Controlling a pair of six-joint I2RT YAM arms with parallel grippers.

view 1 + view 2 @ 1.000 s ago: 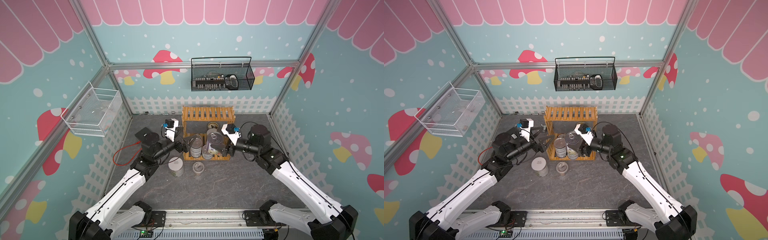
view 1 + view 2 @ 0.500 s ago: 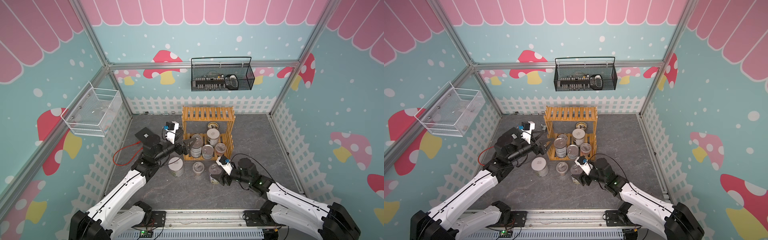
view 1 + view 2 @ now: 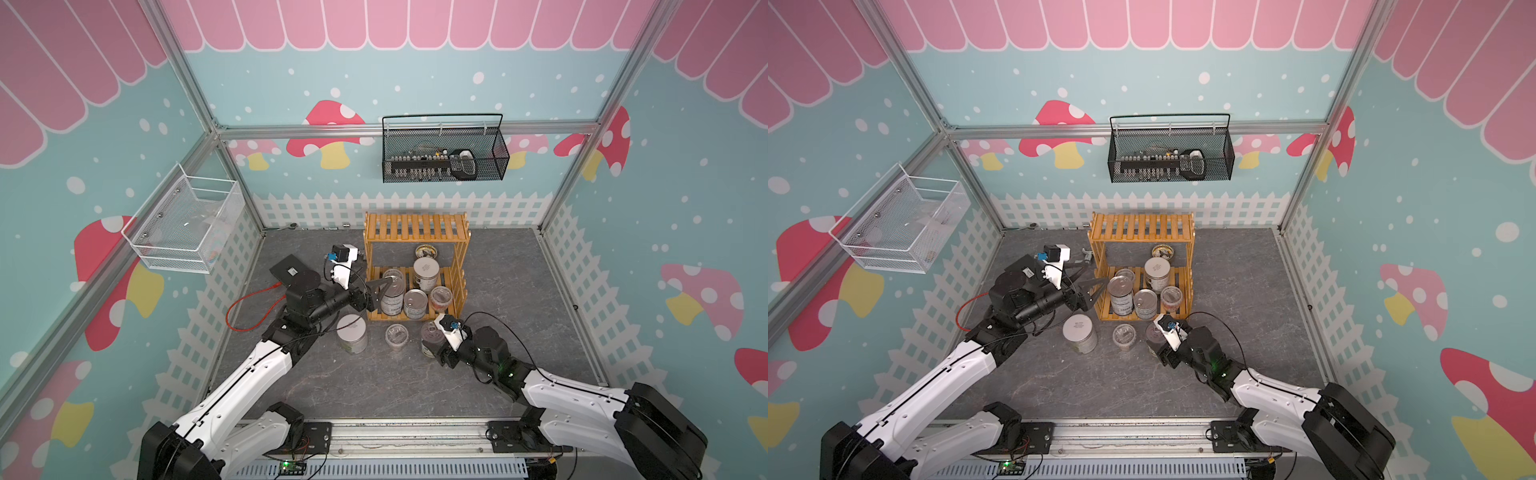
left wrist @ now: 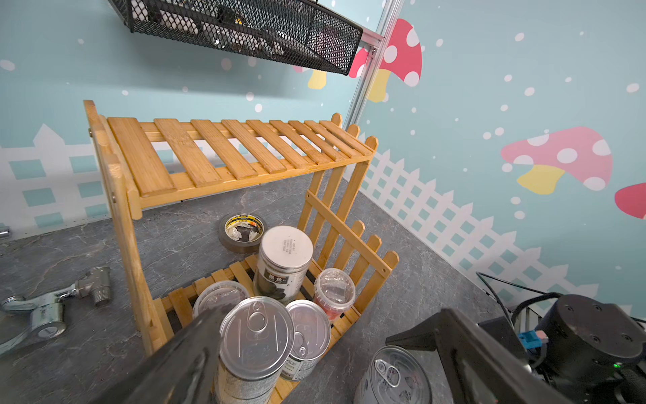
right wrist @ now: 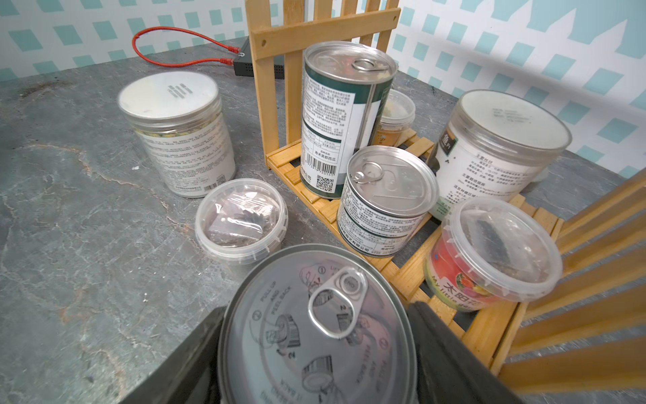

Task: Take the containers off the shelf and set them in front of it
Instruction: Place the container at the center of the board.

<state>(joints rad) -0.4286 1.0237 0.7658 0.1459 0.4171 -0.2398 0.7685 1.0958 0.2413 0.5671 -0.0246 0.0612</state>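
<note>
Moved: pull-tab tin (image 5: 318, 325), off shelf (image 3: 415, 226) down to tabletop (image 3: 374, 386), right jaws clenched on it.
Lid: "PULL UP AND PEEL BACK".
Left jaws: spread wide, flanking tall tin (image 4: 255, 335).

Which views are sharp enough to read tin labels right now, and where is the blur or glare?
Right wrist: the near tin is soft, with mild glare on its lid; the tall tin label is crisp; the shelf slats splay from the wide lens. Left wrist: the left end effector is blurred, the shelf top sharp. Both top views: even light, faint shadows, labels too small to read.
</note>
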